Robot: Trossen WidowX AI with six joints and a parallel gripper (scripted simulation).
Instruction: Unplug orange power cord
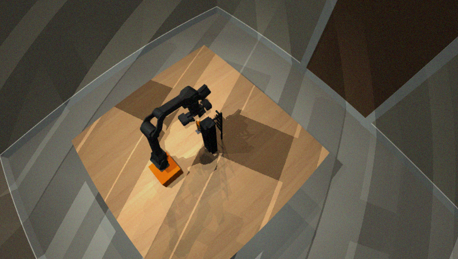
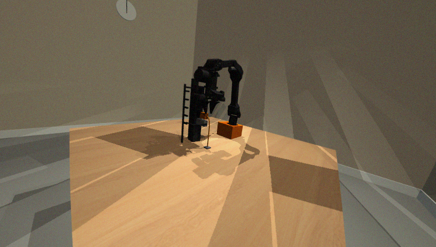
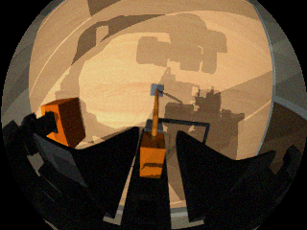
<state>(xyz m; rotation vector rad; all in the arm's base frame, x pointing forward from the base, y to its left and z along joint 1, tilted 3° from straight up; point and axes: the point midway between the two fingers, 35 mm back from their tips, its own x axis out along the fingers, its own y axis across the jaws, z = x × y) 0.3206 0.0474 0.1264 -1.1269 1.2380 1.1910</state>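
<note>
The orange plug (image 1: 198,124) (image 2: 203,115) (image 3: 153,162) sits against the face of the upright black power strip (image 1: 209,138) (image 2: 194,129). The thin orange cord (image 2: 209,131) (image 3: 155,107) runs from it down to a small grey-blue block (image 2: 206,147) (image 3: 156,89) on the table. My gripper (image 2: 208,112) (image 3: 157,133) points down close above the plug. Its fingers stand apart, open, one on each side of the plug in the wrist view, and hold nothing. Whether they touch it is not clear. The plug's prongs are hidden, and the fingertips are hidden in the top view.
A thin black ladder-like rack (image 1: 221,128) (image 2: 183,113) stands right beside the strip, on the side away from the plug. A grey ledge (image 2: 201,122) juts out just below the plug. My orange base block (image 1: 166,175) (image 2: 229,129) (image 3: 72,124) stands on the wooden table (image 1: 257,198) (image 2: 171,208).
</note>
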